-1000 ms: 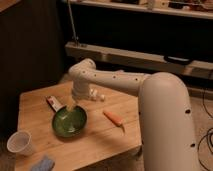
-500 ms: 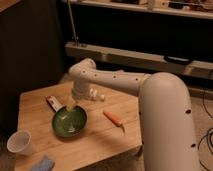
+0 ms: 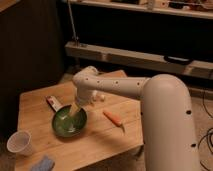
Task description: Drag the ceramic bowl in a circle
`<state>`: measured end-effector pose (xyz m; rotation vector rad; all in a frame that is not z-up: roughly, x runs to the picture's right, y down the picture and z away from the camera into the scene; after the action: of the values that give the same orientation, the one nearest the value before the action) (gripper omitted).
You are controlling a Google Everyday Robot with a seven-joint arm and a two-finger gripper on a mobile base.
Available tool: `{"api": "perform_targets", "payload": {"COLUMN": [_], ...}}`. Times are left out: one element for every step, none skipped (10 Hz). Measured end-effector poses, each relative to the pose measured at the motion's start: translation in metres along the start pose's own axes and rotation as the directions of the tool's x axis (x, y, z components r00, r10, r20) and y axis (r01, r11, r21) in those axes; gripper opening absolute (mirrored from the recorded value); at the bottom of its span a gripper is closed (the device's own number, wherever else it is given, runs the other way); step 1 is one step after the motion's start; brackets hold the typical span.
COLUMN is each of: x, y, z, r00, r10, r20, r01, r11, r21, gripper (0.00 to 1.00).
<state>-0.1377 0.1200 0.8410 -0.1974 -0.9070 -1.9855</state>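
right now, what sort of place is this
Probably a lab or workshop corner: dark shelving behind, loose cables on the floor, a low wooden table. The pincer sits over the green ceramic bowl.

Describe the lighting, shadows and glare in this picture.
Camera view: dim, warm light, with the background behind the table nearly black. Camera view: the white arm is the brightest thing, with no harsh glare on it. Camera view: the bowl carries only a soft sheen, and the gripper reaches down into it.
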Motion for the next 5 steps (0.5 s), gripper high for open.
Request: {"api": "perform_targets", "payload": {"x": [-0.005,-0.01,-0.011,-0.012,-0.014], "y": [0.002,0.002,0.002,0.002,0.002], "z": [0.002,0.007,0.011,0.015,0.021], "r00": [1.0,0.999,0.998,0.997,0.996], "r10": [0.025,0.048,0.059,0.067,0.079], "r20": [0.012,0.024,0.029,0.033,0.035], "r01": [-0.025,-0.049,-0.06,-0.068,-0.081], "r11": [1.0,0.999,0.998,0.997,0.995], "r21": [0.007,0.02,0.031,0.042,0.06], "gripper": [0.8,0.8,0.8,0.8,0.79]}}
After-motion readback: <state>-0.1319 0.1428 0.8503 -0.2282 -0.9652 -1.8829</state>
